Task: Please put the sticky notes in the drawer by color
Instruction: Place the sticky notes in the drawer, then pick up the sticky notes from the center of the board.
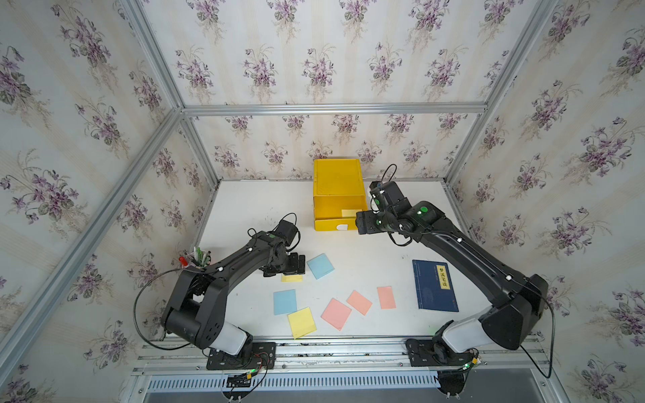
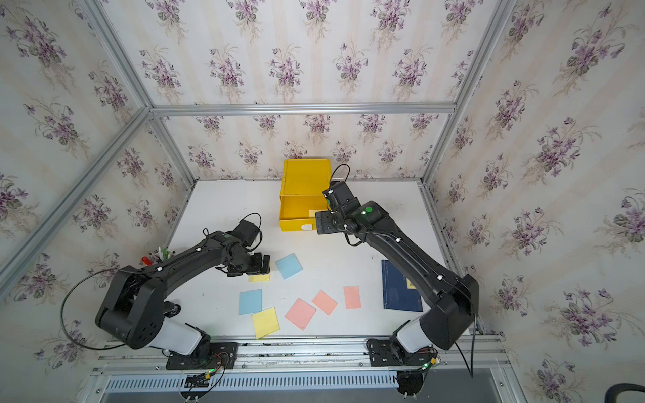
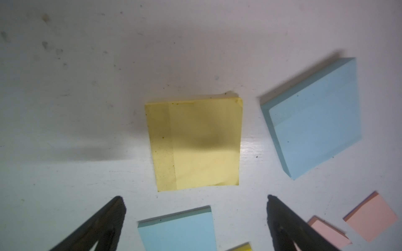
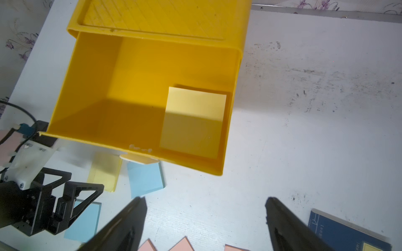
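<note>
The yellow drawer (image 1: 328,224) is pulled out of its chest (image 1: 336,178) at the back, and one pale yellow sticky note (image 4: 193,121) lies in its right corner. My right gripper (image 4: 205,198) hangs open and empty just in front of that drawer. My left gripper (image 3: 195,197) is open and low over a yellow note (image 3: 195,143) lying on the table. Beside that note lies a blue note (image 1: 320,266). Nearer the front lie another blue note (image 1: 284,301), a yellow one (image 1: 302,322) and three pink ones (image 1: 335,313), (image 1: 359,302), (image 1: 386,297).
A dark blue book (image 1: 434,285) lies at the right under the right arm. A pen cup (image 1: 195,260) stands at the left edge behind the left arm. Aluminium frame posts and papered walls close in the white table (image 1: 258,209).
</note>
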